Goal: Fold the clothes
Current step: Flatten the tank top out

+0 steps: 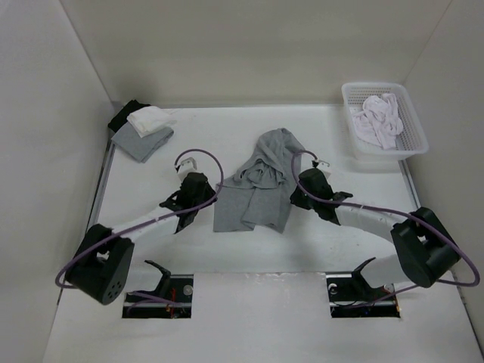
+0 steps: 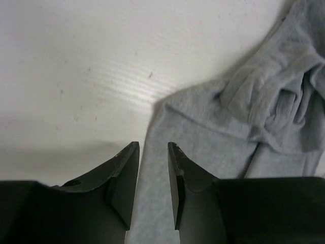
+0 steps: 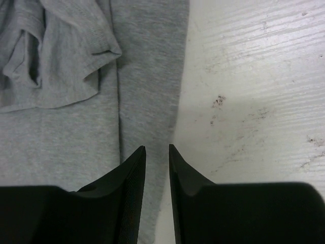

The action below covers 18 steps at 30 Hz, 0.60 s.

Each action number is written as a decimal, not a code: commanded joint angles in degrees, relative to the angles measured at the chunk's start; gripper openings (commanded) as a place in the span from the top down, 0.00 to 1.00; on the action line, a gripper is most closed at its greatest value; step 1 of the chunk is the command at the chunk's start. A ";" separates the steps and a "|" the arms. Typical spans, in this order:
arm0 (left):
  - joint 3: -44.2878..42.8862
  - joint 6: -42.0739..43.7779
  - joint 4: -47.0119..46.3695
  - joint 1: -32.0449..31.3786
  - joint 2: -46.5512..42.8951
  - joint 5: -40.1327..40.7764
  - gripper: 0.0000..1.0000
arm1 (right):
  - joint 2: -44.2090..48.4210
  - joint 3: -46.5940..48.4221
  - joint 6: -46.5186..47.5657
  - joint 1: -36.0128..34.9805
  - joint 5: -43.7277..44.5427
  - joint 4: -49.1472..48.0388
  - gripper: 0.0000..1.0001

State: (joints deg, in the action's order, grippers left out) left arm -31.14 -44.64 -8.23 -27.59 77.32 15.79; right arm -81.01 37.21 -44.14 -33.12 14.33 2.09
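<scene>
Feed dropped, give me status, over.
Left gripper open at grey knit T-shirt's left edge. Right gripper open at its right edge. Shirt crumpled, not folded. Nothing blocking.

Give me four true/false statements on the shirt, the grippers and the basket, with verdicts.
1. The grey T-shirt lies fully spread out. False: its far part is bunched up over the flatter near part.
2. The white basket holds white garments. True.
3. The left gripper is over the stack of cloths. False: it is at the shirt's left edge, and the stack sits apart in the far left corner.
4. The right gripper is at the shirt's right edge with its jaws apart. True.
</scene>
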 commanded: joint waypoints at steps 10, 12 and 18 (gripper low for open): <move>6.44 -10.11 29.76 -13.84 -15.36 3.81 0.74 | 9.21 -7.86 -1.56 -5.50 2.37 -8.50 0.67; 6.70 -10.46 29.33 -14.20 -14.92 3.28 0.74 | 9.29 -8.03 -1.56 -6.20 2.46 -8.77 0.67; 7.93 -11.26 26.69 -13.85 -16.05 1.09 0.71 | 8.85 -9.43 -2.70 -7.43 2.55 -8.94 0.67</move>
State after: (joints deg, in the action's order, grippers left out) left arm -24.38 -54.30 18.24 -41.67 62.67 18.39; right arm -72.73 29.04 -45.47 -39.48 15.94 -3.64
